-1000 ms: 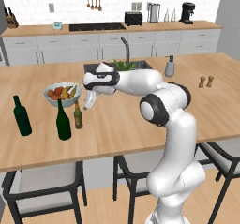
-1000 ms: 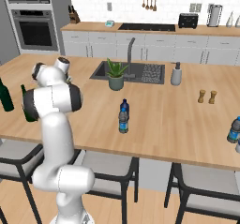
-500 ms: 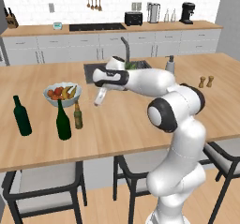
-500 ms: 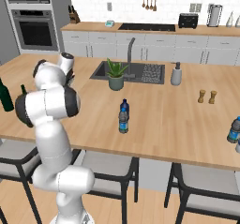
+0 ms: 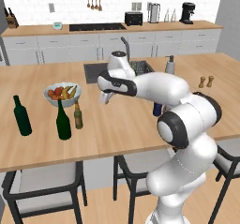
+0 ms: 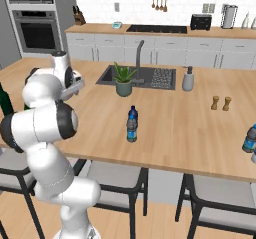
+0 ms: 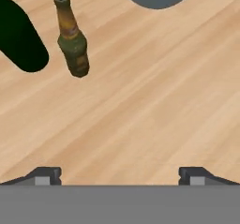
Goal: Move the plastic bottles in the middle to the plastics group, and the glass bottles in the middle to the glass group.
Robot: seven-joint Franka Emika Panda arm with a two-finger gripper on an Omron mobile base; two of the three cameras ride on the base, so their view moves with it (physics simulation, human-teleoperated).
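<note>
While the jaws hang spread wide and empty above the pale, grained wooden desk, the slim amber-brown glass bottle with its narrow neck stands upright just right of the nearer tall dark green wine bottle, and in front of the white fruit bowl. In the hand view that amber bottle lies well ahead of the finger tips, toward the left. A second green wine bottle stands further left of the amber one. The squat dark-blue plastic bottle stands at mid-desk, in front of the potted plant. Since a second ago the arm has swung away from the amber bottle, rightward along the desk.
</note>
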